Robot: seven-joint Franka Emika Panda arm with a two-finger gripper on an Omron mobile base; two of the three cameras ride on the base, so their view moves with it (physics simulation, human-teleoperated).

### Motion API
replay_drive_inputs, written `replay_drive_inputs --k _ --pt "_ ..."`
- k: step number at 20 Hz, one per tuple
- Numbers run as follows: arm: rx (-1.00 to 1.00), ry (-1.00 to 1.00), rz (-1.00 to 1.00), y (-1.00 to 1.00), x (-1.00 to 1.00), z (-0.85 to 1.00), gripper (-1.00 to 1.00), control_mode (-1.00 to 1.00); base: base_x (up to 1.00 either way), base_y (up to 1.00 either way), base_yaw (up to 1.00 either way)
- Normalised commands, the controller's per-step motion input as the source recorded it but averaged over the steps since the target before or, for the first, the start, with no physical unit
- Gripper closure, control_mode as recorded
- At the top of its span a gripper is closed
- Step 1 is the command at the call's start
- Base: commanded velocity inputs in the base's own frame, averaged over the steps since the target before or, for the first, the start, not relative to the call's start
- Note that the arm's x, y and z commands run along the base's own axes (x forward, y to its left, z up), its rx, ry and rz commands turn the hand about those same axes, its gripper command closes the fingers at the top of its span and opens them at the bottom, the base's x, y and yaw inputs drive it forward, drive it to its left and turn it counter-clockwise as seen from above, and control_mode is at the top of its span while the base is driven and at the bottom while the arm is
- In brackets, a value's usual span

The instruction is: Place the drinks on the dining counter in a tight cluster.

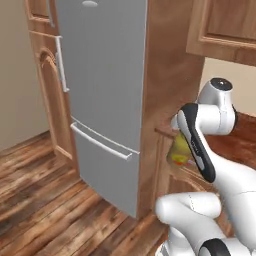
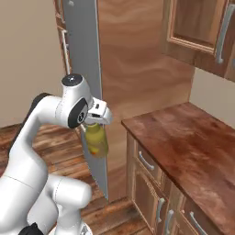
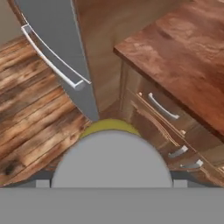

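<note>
My gripper (image 2: 94,123) is shut on the taller olive-yellow bottle (image 2: 96,140), which hangs upright below the hand, in the air beside the fridge. The left base view has the same bottle (image 1: 178,151) half hidden behind my forearm. Looking down the hand, its round grey cap (image 3: 111,162) sits between the fingertips with a yellow rim of the bottle (image 3: 108,125) just above it. The dining counter is out of view.
A tall grey fridge (image 1: 102,90) with long handles stands to the left, cased in wood panels. A reddish wood worktop (image 2: 183,137) with drawers beneath runs to the right, under upper cabinets (image 2: 197,32) and against a beige wall. Plank floor (image 1: 40,190) lies below.
</note>
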Motion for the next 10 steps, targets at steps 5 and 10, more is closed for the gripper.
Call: replay_drive_inputs --k 5,10 --pt "0.00 0.00 0.00 0.00 0.00 0.00 1.00 1.00 -0.15 0.08 0.99" --pt "0.00 0.00 0.00 0.00 0.00 0.00 1.00 1.00 -0.12 0.13 0.99"
